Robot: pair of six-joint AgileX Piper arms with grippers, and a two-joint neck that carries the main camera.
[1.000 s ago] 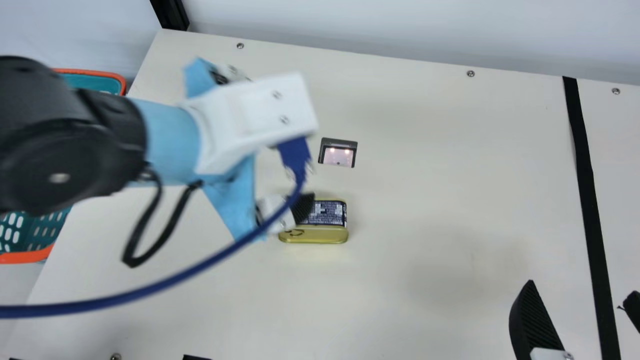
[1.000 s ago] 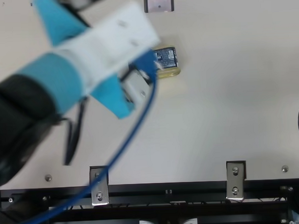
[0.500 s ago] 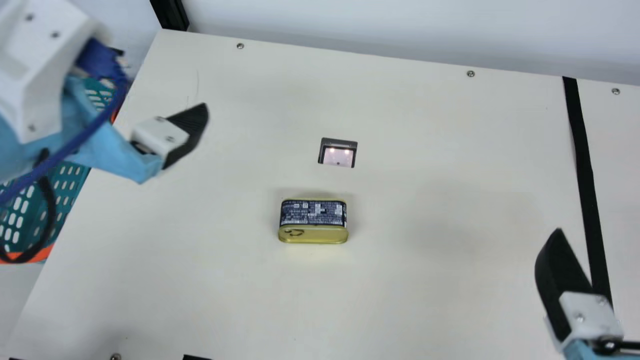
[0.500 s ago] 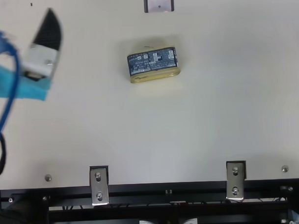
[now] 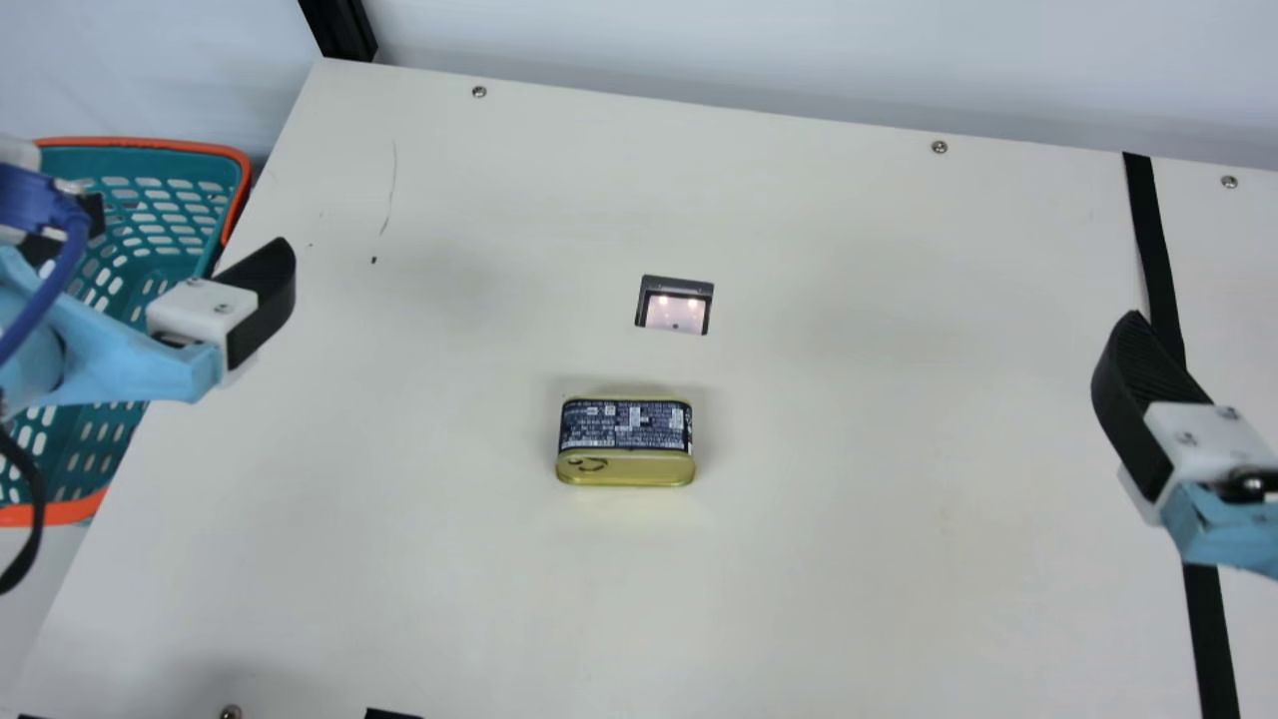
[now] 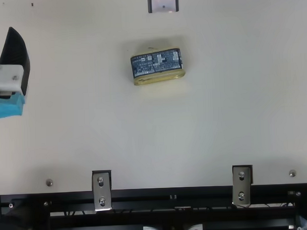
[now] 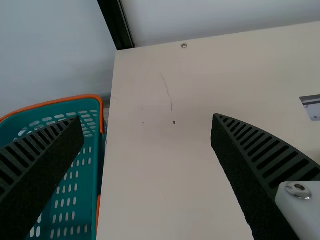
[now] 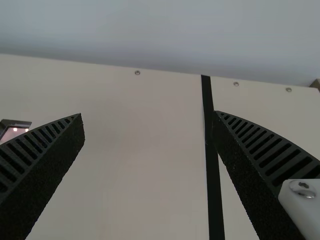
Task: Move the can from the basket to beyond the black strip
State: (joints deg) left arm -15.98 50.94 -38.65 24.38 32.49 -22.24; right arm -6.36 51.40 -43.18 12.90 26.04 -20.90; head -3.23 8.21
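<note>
Back toward the table's left edge (image 5: 90, 579) goes my left gripper (image 7: 147, 119), wide open, empty; the can (image 5: 626, 439) sits between edge and black strip (image 5: 1153, 250), presumably parked for my right gripper (image 8: 147, 115), also spread, empty.

In the left wrist view, the left end effector (image 5: 190, 228) has its two black ribbed fingers (image 7: 240, 167) spread wide apart. One finger overlaps the teal basket (image 7: 88, 175), whose rim is orange and wall slotted, beside the worktop (image 7: 160, 175). That surface bears a thin scratch (image 7: 166, 91), dark specks (image 7: 174, 122) and a screw (image 7: 184, 45). A black post (image 7: 115, 25) meets its corner, against a pale wall (image 7: 55, 50).
</note>
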